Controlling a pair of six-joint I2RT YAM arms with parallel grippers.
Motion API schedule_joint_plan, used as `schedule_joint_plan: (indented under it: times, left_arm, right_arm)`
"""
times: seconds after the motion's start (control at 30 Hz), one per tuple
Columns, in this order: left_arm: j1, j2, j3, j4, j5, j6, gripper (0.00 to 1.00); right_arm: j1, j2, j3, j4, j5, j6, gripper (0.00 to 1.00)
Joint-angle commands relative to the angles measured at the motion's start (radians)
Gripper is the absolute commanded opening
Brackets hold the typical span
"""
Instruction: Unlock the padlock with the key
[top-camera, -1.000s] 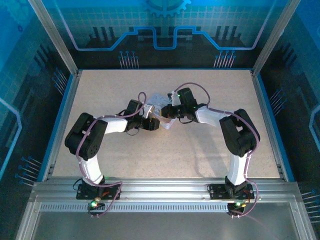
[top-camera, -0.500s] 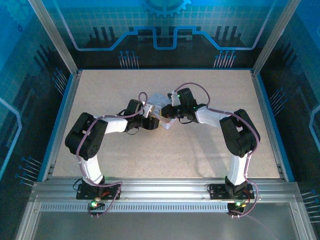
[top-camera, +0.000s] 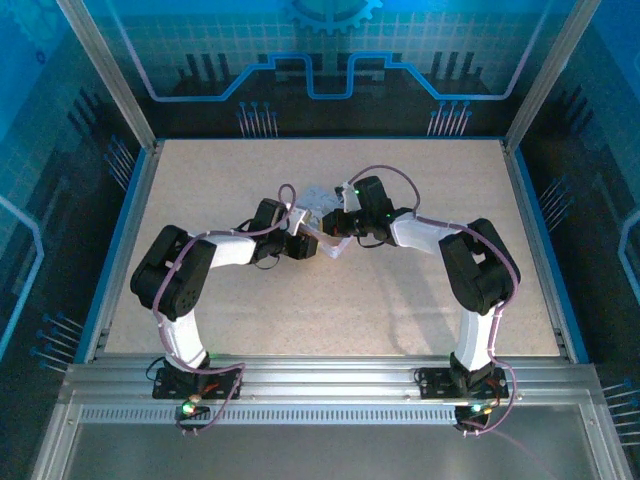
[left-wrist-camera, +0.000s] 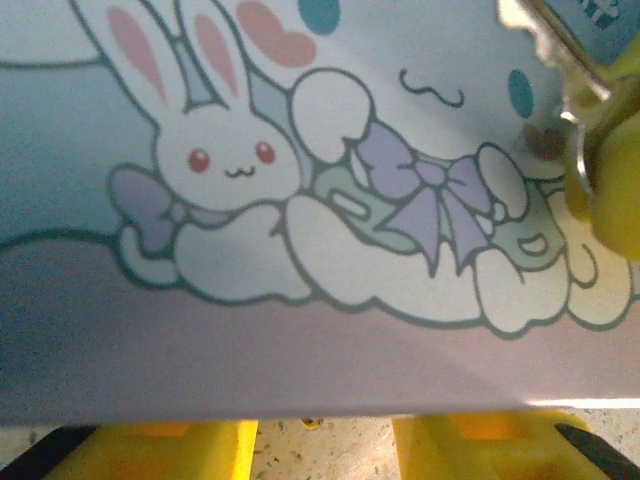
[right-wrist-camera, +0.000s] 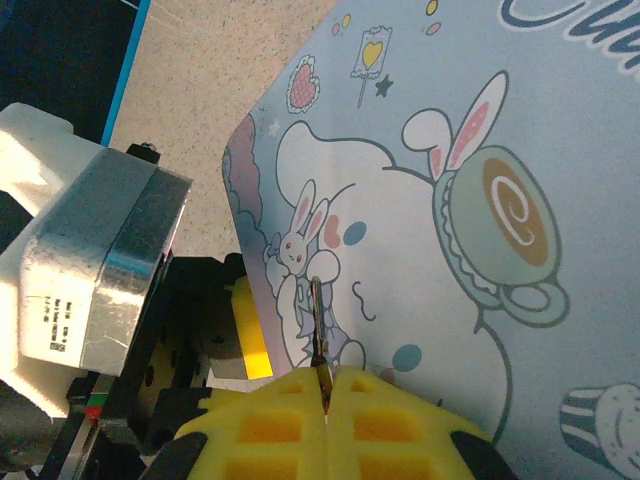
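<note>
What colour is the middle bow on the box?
The bow is lavender purple, clearest in the left wrist view.

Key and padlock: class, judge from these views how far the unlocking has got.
Done: the right pincer is shut on the key. In hand: the key points along the rabbit-print tin box, with the left pincer at the tin's side. Left: getting the key into the padlock and turning it.

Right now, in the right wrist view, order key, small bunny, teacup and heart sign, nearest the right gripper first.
1. key: held in the jaws of the right gripper.
2. small bunny: just beyond key tip.
3. teacup: farther right.
4. heart sign: top edge.
</note>
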Motion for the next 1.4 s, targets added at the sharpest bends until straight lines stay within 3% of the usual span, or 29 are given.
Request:
schedule_joint_plan:
  times: [0.0,0.43,1.0,1.37]
  left_arm:
    - [-0.024,0.027,0.023,0.048,0.021,-0.012,0.41]
    - [-0.038,0.020,0.021,0.063,-0.018,-0.042,0.39]
    - [-0.004,0.003,-0.003,0.169,0.020,-0.264,0.40]
    - [0.000,0.003,-0.005,0.188,0.020,-0.299,0.38]
  right_arm:
    - [0.022,0.011,-0.032,-0.084,0.012,-0.008,0.00]
    - [0.023,0.011,-0.035,-0.080,0.011,-0.011,0.00]
    - [0.025,0.010,-0.038,-0.073,0.006,-0.010,0.00]
    - [0.028,0.009,-0.038,-0.070,0.004,-0.010,0.00]
